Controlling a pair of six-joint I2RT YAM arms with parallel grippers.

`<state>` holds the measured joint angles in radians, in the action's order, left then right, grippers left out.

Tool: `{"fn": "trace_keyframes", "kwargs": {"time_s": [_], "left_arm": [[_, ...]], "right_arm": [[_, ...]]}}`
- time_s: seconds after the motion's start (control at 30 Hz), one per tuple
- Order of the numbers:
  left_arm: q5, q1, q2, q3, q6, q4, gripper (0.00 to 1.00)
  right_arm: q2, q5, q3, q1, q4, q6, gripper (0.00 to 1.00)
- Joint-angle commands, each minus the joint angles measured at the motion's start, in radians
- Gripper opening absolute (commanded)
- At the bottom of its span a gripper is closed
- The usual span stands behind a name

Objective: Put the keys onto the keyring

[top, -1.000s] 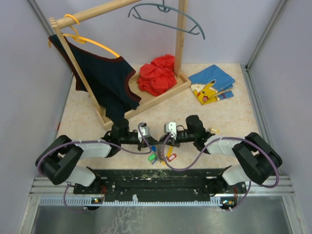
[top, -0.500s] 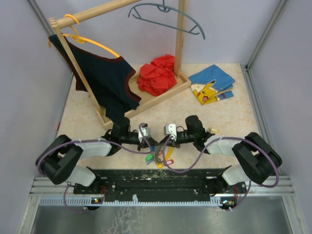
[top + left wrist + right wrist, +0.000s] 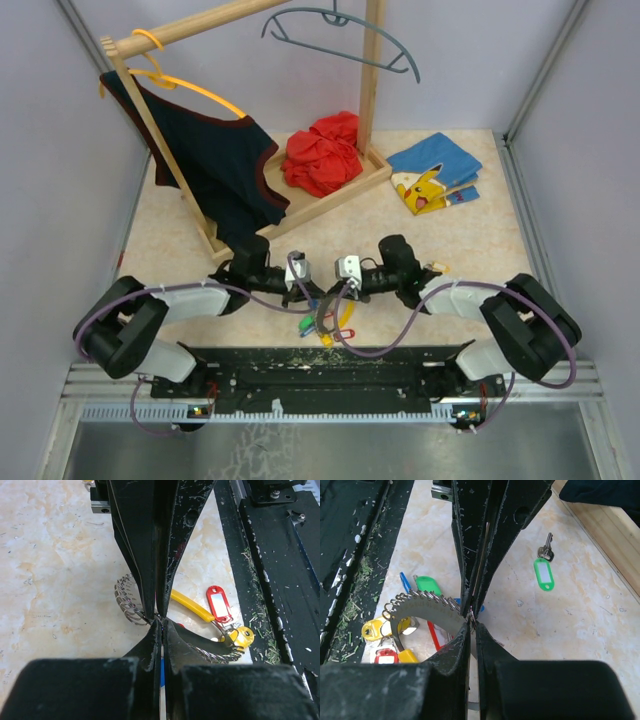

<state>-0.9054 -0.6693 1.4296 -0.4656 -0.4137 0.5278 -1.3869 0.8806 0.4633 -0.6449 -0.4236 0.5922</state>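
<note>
Left gripper [image 3: 160, 630] and right gripper [image 3: 472, 627] both pinch keyring [image 3: 422, 605], seemingly prying it; next, fetch loose green key [image 3: 543, 572].

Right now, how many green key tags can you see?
2. One green tag lies alone near the wooden rack; another sits by the keyring. Others may be hidden in the bunch.

Lab test cell: alu frame [image 3: 545, 65], plain walls [image 3: 50, 150], base rail [image 3: 80, 385].
</note>
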Motion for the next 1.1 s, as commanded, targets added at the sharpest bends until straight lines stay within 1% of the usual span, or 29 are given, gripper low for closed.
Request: {"fn": "trace_keyframes", "kwargs": {"time_s": [0.0,0.17,0.33,0.7,0.8,1.07], "left_arm": [[-0.092,0.007,-0.023,-0.044,-0.027,-0.034,0.01],[-0.118,0.040,-0.012,-0.074,-0.041,-0.051,0.01],[-0.145,0.049,0.017,-0.104,-0.055,-0.066,0.01],[-0.158,0.072,0.026,-0.110,-0.065,-0.081,0.01],[-0.154,0.073,0.025,-0.111,-0.069,-0.088,0.01],[-0.153,0.073,0.029,-0.116,-0.063,-0.088,0.01]], "right_arm": [[0.025,-0.038,0.068,0.004,0.005,0.058,0.07],[0.022,-0.071,0.099,0.005,0.055,0.107,0.07],[0.005,-0.073,0.129,0.005,0.074,0.132,0.08],[-0.005,-0.086,0.136,0.014,0.108,0.173,0.11],[-0.006,-0.074,0.142,0.014,0.109,0.173,0.13],[-0.021,-0.022,0.140,0.014,0.059,0.126,0.13]]}}
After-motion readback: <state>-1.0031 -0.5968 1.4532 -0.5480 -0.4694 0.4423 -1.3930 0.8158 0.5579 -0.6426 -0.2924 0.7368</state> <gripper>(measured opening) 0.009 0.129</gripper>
